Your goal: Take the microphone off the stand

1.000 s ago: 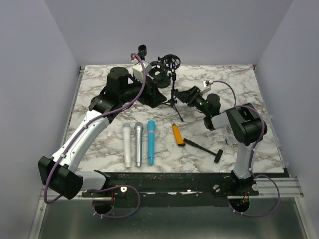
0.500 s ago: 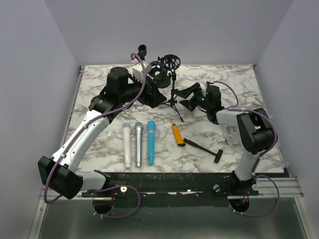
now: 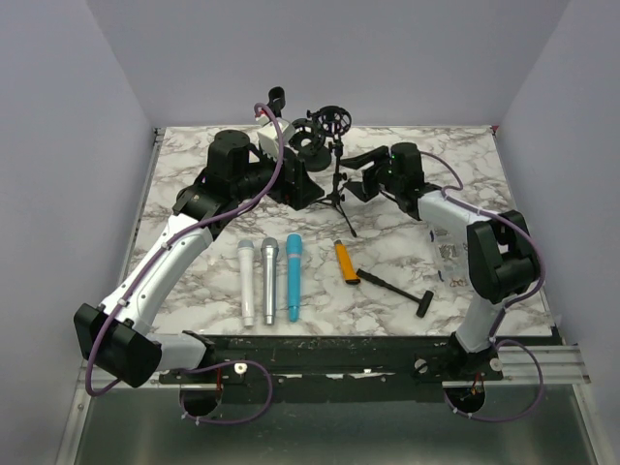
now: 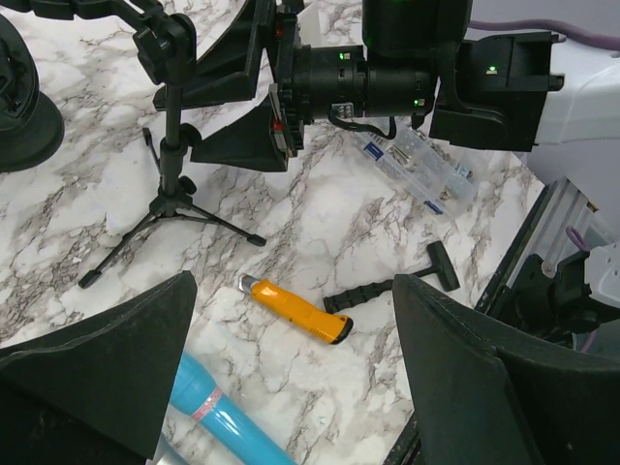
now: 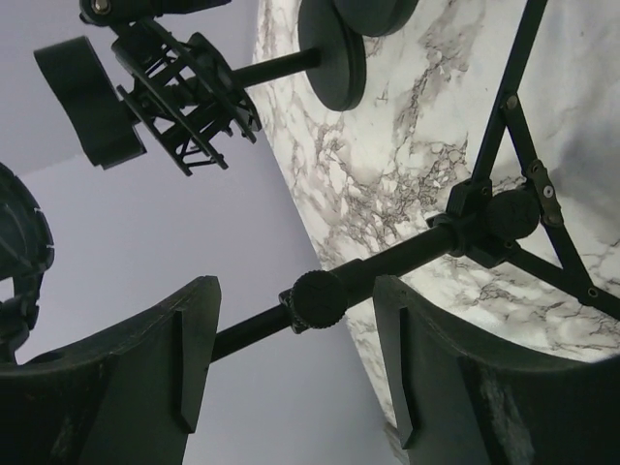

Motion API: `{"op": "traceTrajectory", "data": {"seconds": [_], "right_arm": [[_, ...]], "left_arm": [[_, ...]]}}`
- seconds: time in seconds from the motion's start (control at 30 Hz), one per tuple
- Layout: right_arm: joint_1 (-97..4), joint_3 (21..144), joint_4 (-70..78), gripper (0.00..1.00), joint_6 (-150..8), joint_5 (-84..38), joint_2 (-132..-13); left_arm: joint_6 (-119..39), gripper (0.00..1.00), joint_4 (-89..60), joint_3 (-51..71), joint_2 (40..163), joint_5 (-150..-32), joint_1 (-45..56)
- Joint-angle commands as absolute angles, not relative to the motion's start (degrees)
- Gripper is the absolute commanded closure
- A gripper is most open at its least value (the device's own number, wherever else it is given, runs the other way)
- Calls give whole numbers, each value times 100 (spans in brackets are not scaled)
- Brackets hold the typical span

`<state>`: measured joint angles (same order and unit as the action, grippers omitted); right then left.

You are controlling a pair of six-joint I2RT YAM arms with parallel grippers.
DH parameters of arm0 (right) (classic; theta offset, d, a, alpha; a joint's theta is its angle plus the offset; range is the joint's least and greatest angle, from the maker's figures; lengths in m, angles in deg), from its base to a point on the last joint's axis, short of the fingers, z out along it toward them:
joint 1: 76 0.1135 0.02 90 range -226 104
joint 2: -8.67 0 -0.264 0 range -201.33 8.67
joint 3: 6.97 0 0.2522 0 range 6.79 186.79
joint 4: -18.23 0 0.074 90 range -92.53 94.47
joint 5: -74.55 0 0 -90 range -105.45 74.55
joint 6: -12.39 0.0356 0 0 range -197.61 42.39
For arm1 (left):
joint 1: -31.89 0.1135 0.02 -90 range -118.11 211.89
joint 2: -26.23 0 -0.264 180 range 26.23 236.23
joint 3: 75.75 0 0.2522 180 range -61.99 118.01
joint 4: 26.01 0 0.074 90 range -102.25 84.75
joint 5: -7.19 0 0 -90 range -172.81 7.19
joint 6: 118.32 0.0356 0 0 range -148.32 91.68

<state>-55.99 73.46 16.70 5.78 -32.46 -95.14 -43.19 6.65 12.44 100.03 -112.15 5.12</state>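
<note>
A black tripod stand [image 3: 336, 194] stands at the back centre of the marble table; it also shows in the left wrist view [image 4: 172, 165]. My right gripper [image 3: 354, 172] is open. Its fingers sit on either side of the tripod pole [image 5: 387, 260] at a knurled knob, without touching. Behind it a round-based stand [image 5: 334, 48] carries a black shock mount [image 5: 184, 82] with a black oblong piece [image 5: 77, 102] at its top. I cannot tell whether that piece is the microphone. My left gripper [image 3: 302, 189] is open and empty [image 4: 295, 286], hovering left of the tripod.
White [image 3: 247, 281], silver [image 3: 269, 279] and blue [image 3: 292, 276] microphones lie side by side at the front. An orange knife [image 3: 345, 262], a black T-handled tool [image 3: 397, 289] and a clear packet of small parts [image 3: 448, 252] lie to their right. Walls close in on three sides.
My right gripper has turned almost in place beside the tripod pole, still open. The left arm has not moved.
</note>
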Motion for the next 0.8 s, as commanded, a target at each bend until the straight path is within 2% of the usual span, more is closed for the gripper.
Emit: {"op": "traceTrajectory", "data": {"seconds": [0.0, 0.1, 0.27, 0.47, 0.6, 0.7, 0.77], "right_arm": [[-5479, 7723, 790, 31, 962, -2759, -9455], [-5416, 8071, 246, 34, 999, -2652, -9541], [-5310, 8348, -225, 49, 1149, -2435, -9633], [-5291, 8246, -262, 61, 1347, -2239, -9600], [-5289, 8193, -309, 63, 1352, -2019, -9565], [-5290, 8292, -372, 56, 1237, -1960, -9613], [-5289, 8368, -467, 55, 1213, -1930, -9650]], "left_arm": [[-4361, 16, 537, 1285, 9988, -11382, 473], [-4361, 16, 537, 1289, 9988, -11383, 473], [-4370, 16, 539, 1289, 9989, -11401, 476], [-4361, 16, 541, 1289, 9953, -11390, 481], [-4361, 16, 542, 1289, 9952, -11402, 474], [-4362, 16, 537, 1287, 9953, -11405, 474], [-4361, 16, 536, 1290, 9953, -11404, 474]]}}
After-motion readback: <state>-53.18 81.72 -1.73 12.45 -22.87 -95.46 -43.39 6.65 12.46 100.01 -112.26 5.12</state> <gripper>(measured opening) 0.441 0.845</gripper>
